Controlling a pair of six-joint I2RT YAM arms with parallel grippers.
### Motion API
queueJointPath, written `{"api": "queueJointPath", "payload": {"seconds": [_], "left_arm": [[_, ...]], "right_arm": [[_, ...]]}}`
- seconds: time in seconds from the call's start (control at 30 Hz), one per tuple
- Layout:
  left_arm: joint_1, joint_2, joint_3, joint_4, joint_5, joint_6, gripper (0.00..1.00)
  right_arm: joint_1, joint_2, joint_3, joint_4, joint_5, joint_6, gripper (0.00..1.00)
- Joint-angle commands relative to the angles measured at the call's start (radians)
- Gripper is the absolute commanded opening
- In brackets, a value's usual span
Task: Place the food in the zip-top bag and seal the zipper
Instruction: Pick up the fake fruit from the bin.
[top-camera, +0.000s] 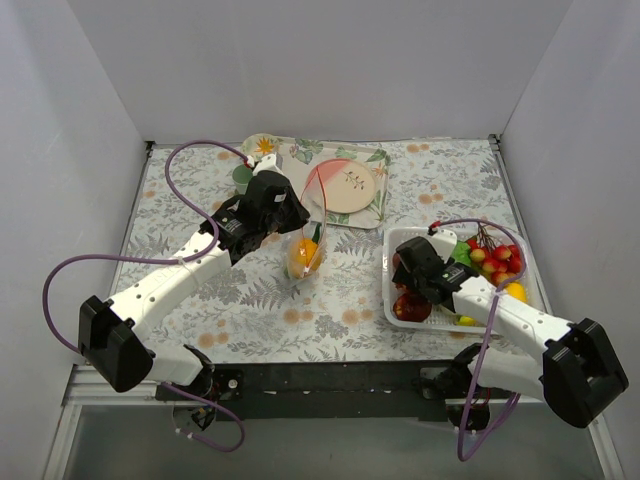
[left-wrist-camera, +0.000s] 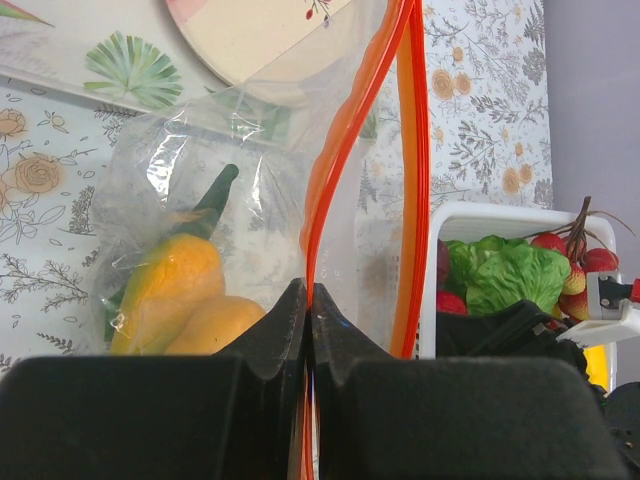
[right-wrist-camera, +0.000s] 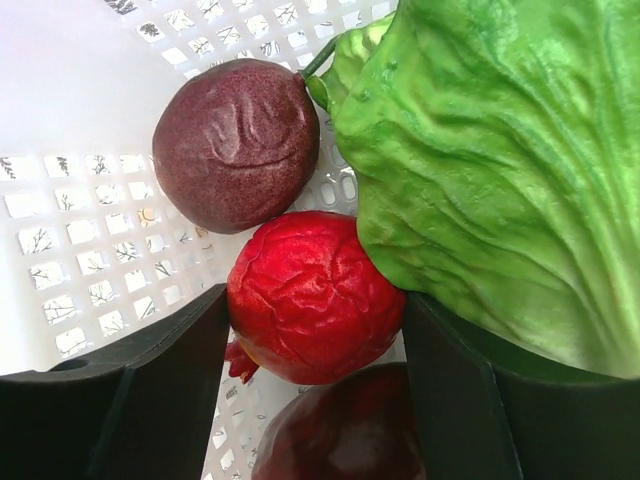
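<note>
We judge the loading step to be in hand; sealing is not yet due. At the near right corner of the surface the white basket (right-wrist-camera: 60, 250) holds the food not yet bagged. The right claw (right-wrist-camera: 315, 310) is down inside it, jaws apart on either side of a wrinkled red fruit (right-wrist-camera: 300, 285). The fingers stand at or just off its skin, and we cannot tell whether they bear on it. The fruit rests low in the basket, a dark purple fruit (right-wrist-camera: 235, 145) just beyond it and the green lettuce (right-wrist-camera: 500, 170) close at its side. Farther in, near the middle of the surface, the zip-top bag (left-wrist-camera: 265, 190) hangs with its mouth raised. The left claw (left-wrist-camera: 308, 300) is clenched on the mouth edge, with the zipper (left-wrist-camera: 415, 150) running up from between its jaws. The two strips stand apart above the grip, so the mouth is open. Yellow-orange food and a long green vegetable lie inside the bag. At the far edge sits a tray (top-camera: 290, 150) with a plate (top-camera: 345, 185), which has no part in the task. In our judgement the next move calls for a firm hold on the red fruit without catching the lettuce, a lift clear of the basket wall, and a carry across to the floppy mouth.
</note>
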Motion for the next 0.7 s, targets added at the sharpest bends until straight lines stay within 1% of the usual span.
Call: {"api": "queueJointPath", "payload": {"seconds": [0.0, 0.03, 0.17, 0.2, 0.3, 0.47, 0.57, 0.6, 0.63, 0.67], "left_arm": [[0.003, -0.04, 0.018, -0.008, -0.002, 0.015, 0.0], [0.003, -0.04, 0.02, -0.007, -0.002, 0.013, 0.0], [0.003, -0.04, 0.017, -0.007, -0.002, 0.012, 0.0], [0.003, -0.04, 0.015, -0.005, -0.002, 0.01, 0.0], [0.003, -0.039, 0.009, 0.001, 0.003, 0.007, 0.0], [0.003, -0.036, 0.014, -0.002, 0.004, 0.01, 0.0], [0.003, -0.036, 0.015, -0.003, 0.003, 0.012, 0.0], [0.003, -0.036, 0.012, -0.003, 0.006, 0.009, 0.0], [0.003, -0.034, 0.014, -0.002, 0.007, 0.008, 0.0], [0.003, -0.033, 0.014, -0.002, 0.01, 0.007, 0.0]], "right_arm": [[-0.004, -0.052, 0.064, -0.035, 0.036, -0.031, 0.35], [-0.004, -0.063, 0.084, -0.045, 0.029, -0.045, 0.32], [-0.004, -0.127, 0.118, -0.048, -0.021, -0.083, 0.31], [-0.003, -0.134, 0.121, -0.041, -0.059, -0.091, 0.31], [-0.004, -0.146, 0.138, -0.055, -0.1, -0.092, 0.28], [-0.004, -0.198, 0.159, -0.085, -0.111, -0.097, 0.27], [-0.004, -0.235, 0.195, -0.082, -0.151, -0.118, 0.26], [-0.003, -0.238, 0.23, -0.078, -0.166, -0.138, 0.26], [-0.003, -0.241, 0.248, -0.076, -0.182, -0.146, 0.23], [-0.003, -0.234, 0.271, -0.071, -0.2, -0.157, 0.23]]}}
